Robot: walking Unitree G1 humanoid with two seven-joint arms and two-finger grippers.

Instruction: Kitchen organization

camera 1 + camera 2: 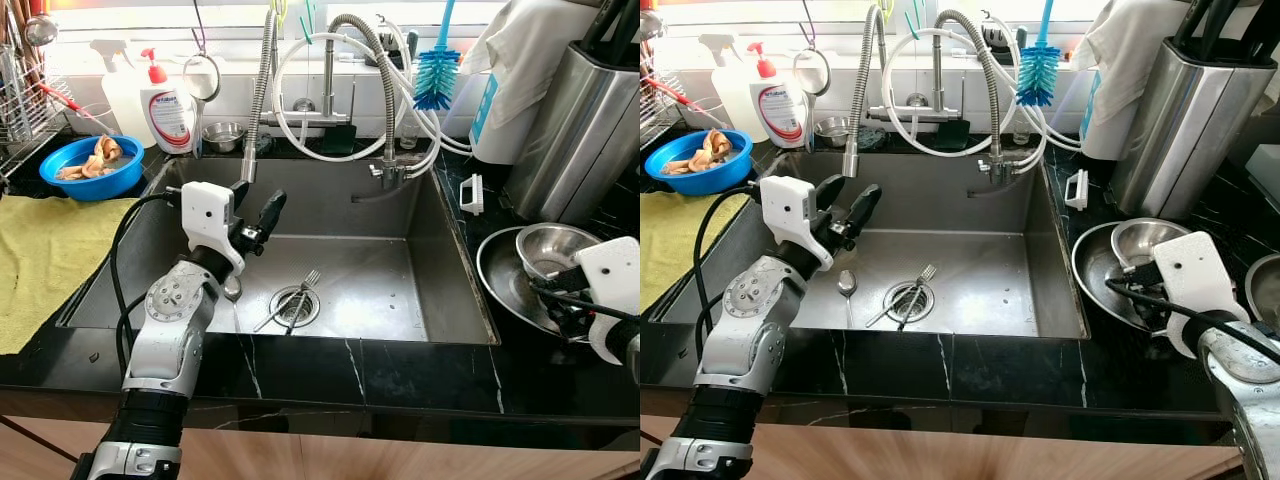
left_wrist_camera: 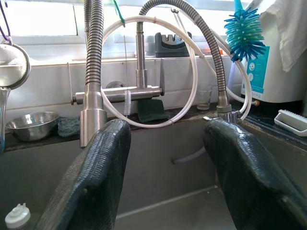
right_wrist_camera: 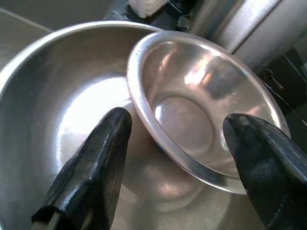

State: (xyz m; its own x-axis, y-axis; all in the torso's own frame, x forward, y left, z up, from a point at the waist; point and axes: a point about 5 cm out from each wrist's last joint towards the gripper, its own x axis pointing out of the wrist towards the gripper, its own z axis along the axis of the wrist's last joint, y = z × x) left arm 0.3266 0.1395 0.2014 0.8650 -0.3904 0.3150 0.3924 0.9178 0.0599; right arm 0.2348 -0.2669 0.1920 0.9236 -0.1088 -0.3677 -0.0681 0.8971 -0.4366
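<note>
I have the right gripper (image 3: pixel 175 143) over the two nested steel bowls on the black counter (image 1: pixel 400 375) to the right of the sink (image 1: pixel 455 290). Its fingers (image 3: pixel 96 163) are spread wide and hold nothing. One finger sits over the inside of the large bowl (image 3: pixel 57 110); the other sits over the near rim of the small bowl (image 3: pixel 192 110).

The small bowl rests inside the large one, tilted. Its mouth faces up and leans toward the sink side. It is round, so it has no long axis; only the rim plane matters for the approach.

Handling, by my estimate:
- Thin polished steel: light, stiff, not fragile.
- The surface is smooth and probably slippery, more so if wet.
- A grip across the full width looks wider than the finger spread allows.
- I would take it at the rim, one finger inside the wall and one outside, at the raised edge nearest the gripper.
- A pinched rim may pivot, and the large bowl below may shift or ring when the small one lifts.

The left gripper (image 1: pixel 255 225) hangs over the left part of the sink, fingers apart and empty. A fork (image 1: pixel 300 295) and a spoon (image 1: pixel 847 283) lie on the sink floor near the drain (image 1: pixel 295 305).
</note>
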